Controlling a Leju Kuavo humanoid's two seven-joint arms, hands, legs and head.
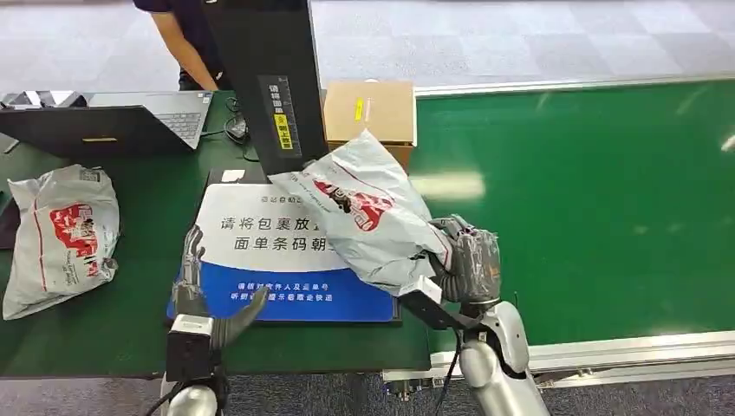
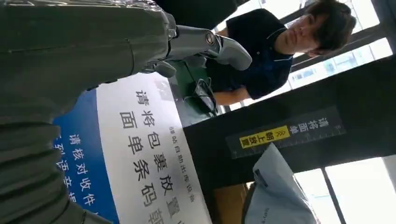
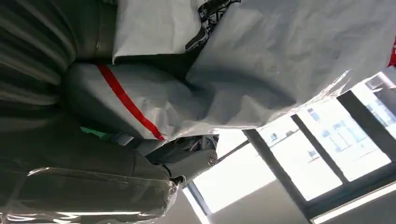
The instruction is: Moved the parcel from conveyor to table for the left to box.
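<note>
The right hand (image 1: 468,264) grips the parcel (image 1: 368,217), a grey poly mailer with red print, by its near end. The parcel is held tilted above the right side of the printed mat (image 1: 260,251) on the table (image 1: 130,321), its far end close to the black scanner post (image 1: 264,78). Whether its lower edge touches the mat cannot be told from the head view. The right wrist view shows the bag's wrinkled film pressed into the hand.

The left hand (image 1: 204,290) holds nothing, its fingers apart, resting low over the mat's left side. A second mailer (image 1: 61,234) lies at the table's left. A cardboard box (image 1: 368,113) stands behind the post, beside the green conveyor (image 1: 589,199). A person (image 1: 186,35) stands at the far side by a laptop (image 1: 113,121).

Judged step: transfer is near its end, with the parcel off the conveyor and over the table. The next move calls for lowering it flat on the mat, within the left hand's reach, and releasing it without catching the film on the post.
</note>
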